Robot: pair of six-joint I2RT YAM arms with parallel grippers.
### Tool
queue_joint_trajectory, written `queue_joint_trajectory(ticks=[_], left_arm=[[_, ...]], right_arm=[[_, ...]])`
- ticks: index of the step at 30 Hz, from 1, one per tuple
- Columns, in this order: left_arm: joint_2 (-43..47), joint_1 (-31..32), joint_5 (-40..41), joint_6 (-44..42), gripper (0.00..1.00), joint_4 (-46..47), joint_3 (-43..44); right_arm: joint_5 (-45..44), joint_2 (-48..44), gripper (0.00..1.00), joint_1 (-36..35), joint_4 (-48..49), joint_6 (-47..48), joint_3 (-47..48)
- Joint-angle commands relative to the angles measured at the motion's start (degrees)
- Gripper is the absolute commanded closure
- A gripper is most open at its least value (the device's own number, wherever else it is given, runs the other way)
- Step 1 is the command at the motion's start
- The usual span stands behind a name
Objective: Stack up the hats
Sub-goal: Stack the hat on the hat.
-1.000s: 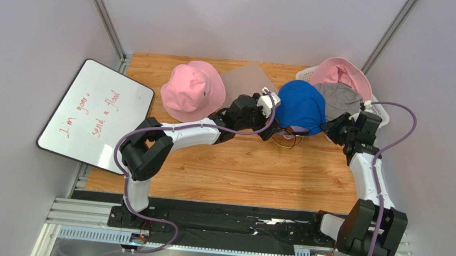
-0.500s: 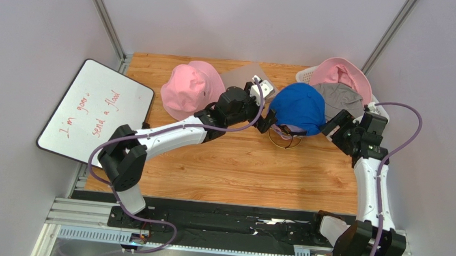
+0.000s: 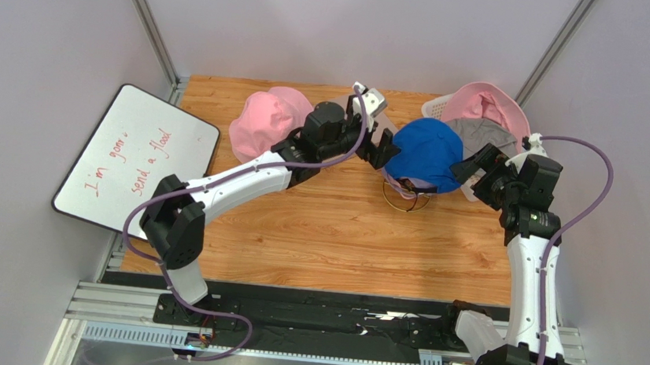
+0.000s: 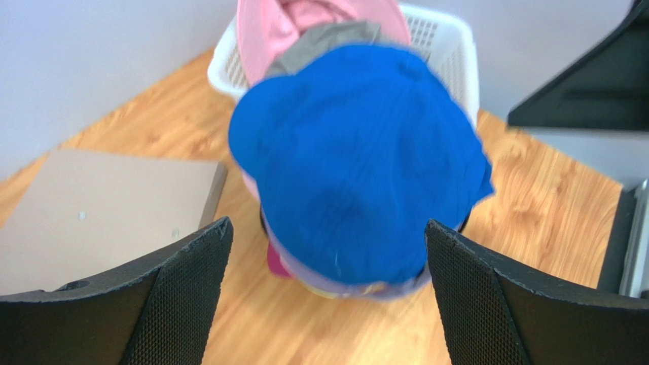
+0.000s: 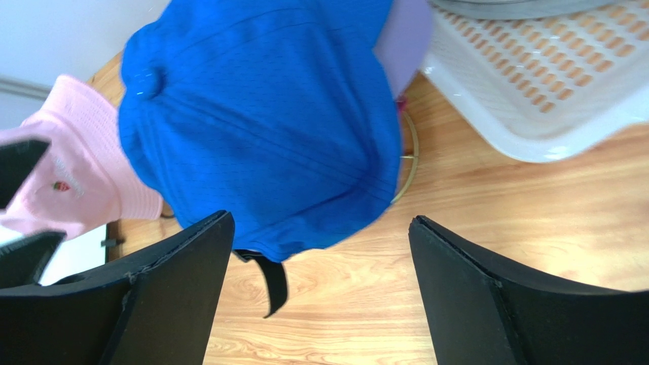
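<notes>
From above, the left gripper stands with its jaws spread just left of a blue fabric baseball cap. The right gripper is also spread wide, just right of the same cap. Neither holds anything. The cap sits toward the far right of the wooden table, over a thin gold wire frame. A pink fabric bucket hat lies on the table further left. A white plastic mesh basket at the far right corner holds a second pink hat and a grey hat. A white board with red writing leans at the left edge.

In the left wrist view, the two black fingers stand apart with the blue cap between and beyond them, untouched. Lavender and magenta cloth peeks from under its edge. A flat grey sheet lies to the left.

In the right wrist view, the black fingers are likewise apart and clear of the cap. A lavender brim juts out beside the basket.
</notes>
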State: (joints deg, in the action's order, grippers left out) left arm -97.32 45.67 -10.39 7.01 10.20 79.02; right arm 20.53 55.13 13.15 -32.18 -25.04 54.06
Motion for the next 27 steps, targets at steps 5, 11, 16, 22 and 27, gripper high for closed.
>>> queue_joint_trajectory(ticks=[5, 11, 16, 22, 27], left_arm=[[-11.1, 0.1, -9.6, 2.7, 0.00, 3.9, 13.1], [-16.1, -0.1, -10.8, 3.6, 0.00, 7.3, 11.5], [-18.0, -1.2, -11.5, 5.6, 0.00, 11.9, 6.4], [-18.5, -1.6, -10.9, 6.7, 0.01, 14.4, 1.2], [-18.0, -1.7, -8.9, 6.2, 0.01, 13.5, -0.4]], right_arm=[[-0.1, 5.9, 0.08, -9.1, 10.5, -1.0, 4.0], [-0.5, 10.1, 0.07, -12.9, 14.3, -1.9, 0.3], [-1.3, 11.2, 0.07, -16.0, 15.9, -2.6, -2.6], [-3.7, 10.6, 0.05, -16.1, 13.2, -2.4, -5.3], [-7.2, 6.2, 0.04, -16.0, 9.5, -1.0, -4.6]])
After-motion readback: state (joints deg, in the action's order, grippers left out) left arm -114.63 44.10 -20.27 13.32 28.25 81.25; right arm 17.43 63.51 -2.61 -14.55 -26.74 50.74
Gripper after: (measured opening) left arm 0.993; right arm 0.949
